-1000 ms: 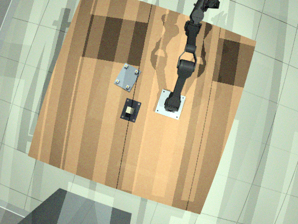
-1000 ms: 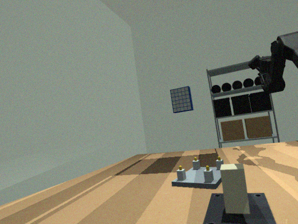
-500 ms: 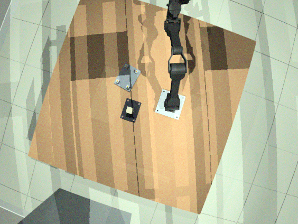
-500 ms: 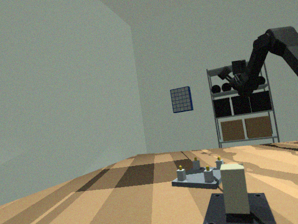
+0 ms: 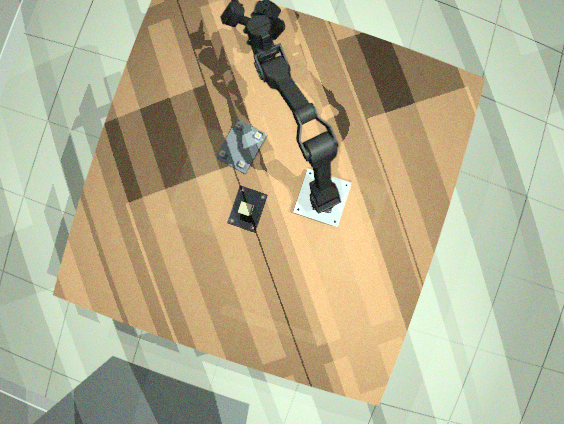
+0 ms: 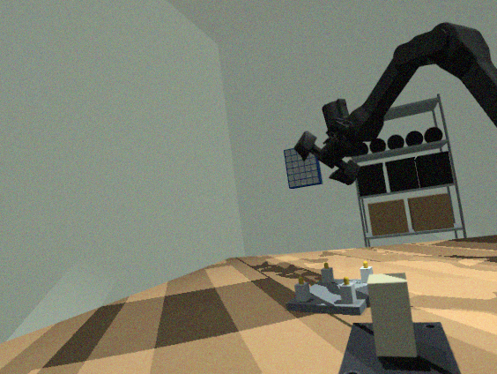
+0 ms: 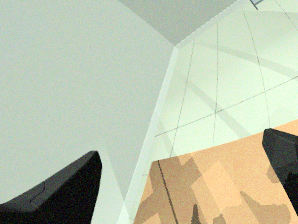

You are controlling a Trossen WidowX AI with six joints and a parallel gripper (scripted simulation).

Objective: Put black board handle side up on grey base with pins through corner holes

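High above the surface (image 5: 200, 300) (image 6: 198, 322) (image 7: 215, 185), the claw (image 5: 250, 11) (image 6: 326, 159) (image 7: 185, 149) is released, its fingers standing very wide with nothing between them. It touches nothing. In the wrist view the gap between the fingers takes in wall, floor and part of the surface; neither the board nor the base appears there.

The black board (image 5: 237, 214) (image 6: 361, 344) lies flat on the surface, its pale square handle (image 5: 245, 208) (image 6: 392, 315) upward. Near it, apart, sits the grey base (image 5: 250, 150) (image 6: 326, 306), its four posts upright with gold pins on top and no board on them. In the exterior view the handle stands nearest, slightly overlapping the base's outline.

The arm (image 5: 295, 97) (image 6: 388, 84) rises from a white plate (image 5: 302, 206) beside the board, with a strip of surface between. From above, the claw shows by the surface's upper edge, well apart from the board. Open wood stretches from the board towards the lower edge.
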